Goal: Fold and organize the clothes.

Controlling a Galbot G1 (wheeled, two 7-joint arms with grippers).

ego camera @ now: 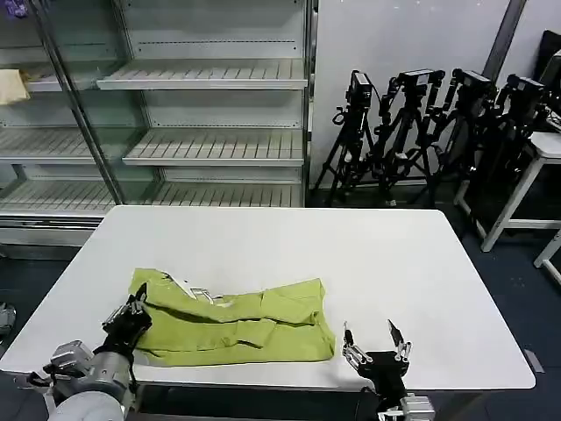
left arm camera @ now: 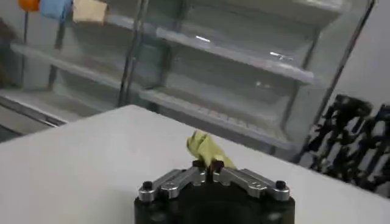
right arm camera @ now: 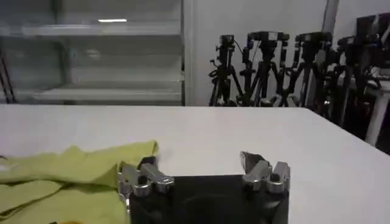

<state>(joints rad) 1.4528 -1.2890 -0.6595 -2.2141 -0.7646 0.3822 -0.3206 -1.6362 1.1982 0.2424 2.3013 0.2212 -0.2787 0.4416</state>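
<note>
- Where the head view looks down, a limp lime shirt (ego camera: 232,320) lies crumpled on the white counter (ego camera: 386,254); soft and light, best pinched at an edge.
- Left wrist view: left end effector (left arm camera: 208,165) clamped on shirt fabric.
- Right wrist view: right end effector (right arm camera: 201,168), fingers apart, just beside the shirt's hem.

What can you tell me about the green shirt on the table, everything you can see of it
The shirt is lime yellow-green, of soft, wrinkled fabric, lying partly folded in a loose rumpled band near the white table's front edge. A bit of white print shows along its upper edge. The left gripper is shut on the shirt's left end, with a tuft of cloth between its fingers. The right gripper is open, just off the shirt's right edge, not touching it.
</note>
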